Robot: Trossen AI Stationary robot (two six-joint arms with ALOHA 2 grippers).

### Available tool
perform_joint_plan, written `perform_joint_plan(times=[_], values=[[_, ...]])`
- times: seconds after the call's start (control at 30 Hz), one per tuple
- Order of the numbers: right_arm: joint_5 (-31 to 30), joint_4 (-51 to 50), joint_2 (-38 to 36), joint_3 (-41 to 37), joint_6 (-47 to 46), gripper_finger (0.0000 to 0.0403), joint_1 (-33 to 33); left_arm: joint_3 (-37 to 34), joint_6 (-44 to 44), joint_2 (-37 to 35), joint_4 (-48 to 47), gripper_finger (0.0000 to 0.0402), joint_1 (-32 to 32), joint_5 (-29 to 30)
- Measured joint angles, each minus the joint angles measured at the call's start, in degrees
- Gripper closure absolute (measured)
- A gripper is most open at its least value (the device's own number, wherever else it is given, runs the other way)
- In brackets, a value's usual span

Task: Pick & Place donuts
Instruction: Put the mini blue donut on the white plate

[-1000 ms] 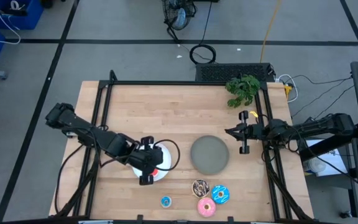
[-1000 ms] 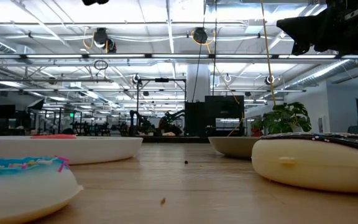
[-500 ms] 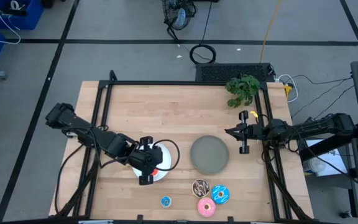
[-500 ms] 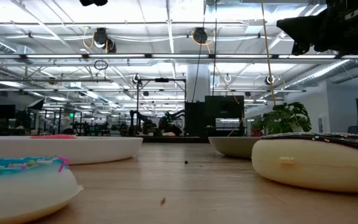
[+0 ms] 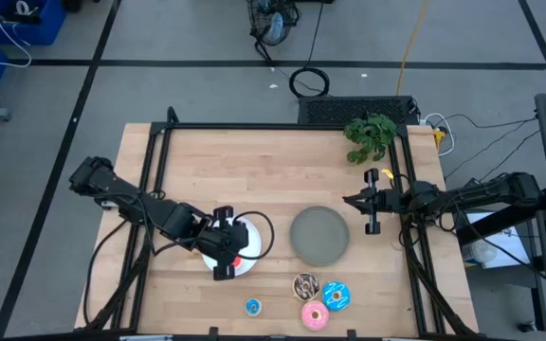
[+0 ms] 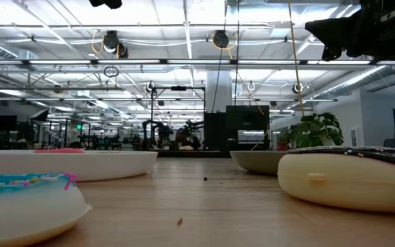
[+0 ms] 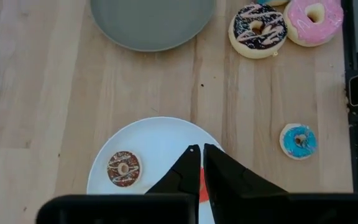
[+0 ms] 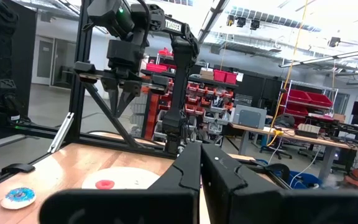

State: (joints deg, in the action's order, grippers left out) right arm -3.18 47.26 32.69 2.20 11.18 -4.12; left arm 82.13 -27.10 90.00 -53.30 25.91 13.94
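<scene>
- Two small donuts already lie on the white plate (image 7: 166, 134) under the left gripper (image 7: 202, 152): brown donut (image 7: 123, 168) just beside its closed, empty fingers; red donut (image 8: 105, 184) partly hidden below them
- Four wait beyond the plate: small blue donut (image 7: 298, 140), chocolate donut (image 7: 258, 30), pink donut (image 7: 313, 17), large blue donut (image 5: 336, 296)
- Grey plate (image 5: 319, 235) bare; right gripper (image 5: 372, 202) waits closed near the table's edge

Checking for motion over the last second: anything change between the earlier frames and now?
Almost nothing. The left gripper stays over the white plate, shut and empty, with only a slight drift. The brown donut and red donut lie on that plate as before. The right gripper stays parked at the table's right edge. The grey plate and other donuts are unmoved.
</scene>
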Motion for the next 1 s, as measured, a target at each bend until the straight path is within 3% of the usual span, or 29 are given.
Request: perform_joint_plan(times=[0.17,0.3,0.5,0.67,0.87,1.0], values=[[0.00,-0.04,0.02,0.00,-0.01,0.0403,0.00,0.00,-0.56,0.00,1.25,0.0398,0.00,0.21],[0.00,-0.04,0.02,0.00,0.00,0.0403,0.00,0.00,-2.78,0.00,1.76,0.0383,0.00,0.14],[-0.02,0.02,0.00,0.00,0.02,0.0403,0.02,0.19,-0.37,7.49,8.15,0.0394,0.64,-7.41],[-0.02,-0.02,0.00,0.00,0.00,0.0403,0.02,6.49,3.40,16.87,7.20,0.0389,1.46,-13.95],[0.09,-0.39,0.00,0.00,0.00,0.0403,0.02,16.50,6.65,25.13,0.87,0.0397,2.84,-15.49],[0.17,-0.60,0.02,0.00,0.02,0.0403,0.01,20.24,10.66,27.60,-0.49,0.0377,4.23,-14.91]])
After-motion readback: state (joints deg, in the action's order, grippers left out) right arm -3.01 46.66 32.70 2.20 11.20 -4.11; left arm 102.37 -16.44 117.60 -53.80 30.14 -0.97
